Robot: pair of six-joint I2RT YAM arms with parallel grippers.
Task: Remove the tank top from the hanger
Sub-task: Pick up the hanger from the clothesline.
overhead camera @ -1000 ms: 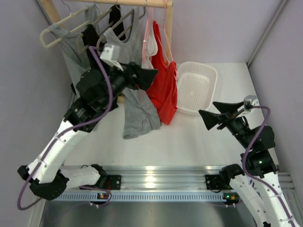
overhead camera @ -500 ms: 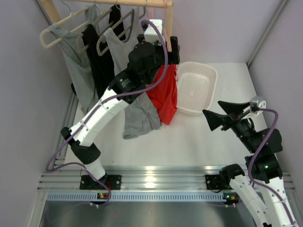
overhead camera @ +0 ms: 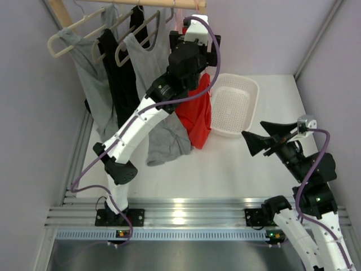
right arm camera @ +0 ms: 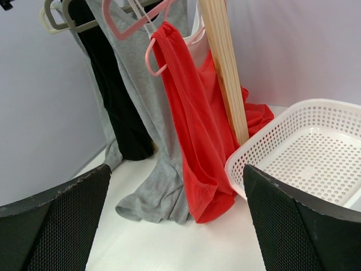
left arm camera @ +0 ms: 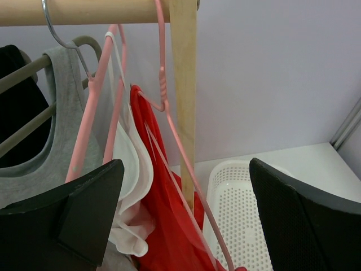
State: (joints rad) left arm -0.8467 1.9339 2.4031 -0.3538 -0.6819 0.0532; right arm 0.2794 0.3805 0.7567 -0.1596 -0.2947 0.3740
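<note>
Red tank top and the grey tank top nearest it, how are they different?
The red tank top hangs on a pink hanger; the grey tank top on a greyish hanger. The red tank top is right beside the wooden post and white basket; the grey tank top is farther from them. Both hang from the same wooden rail.

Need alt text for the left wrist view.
The open left gripper frames a red tank top hanging on a pink hanger from a wooden rail. A gray tank top hangs beside it; a white basket sits below right.
</note>
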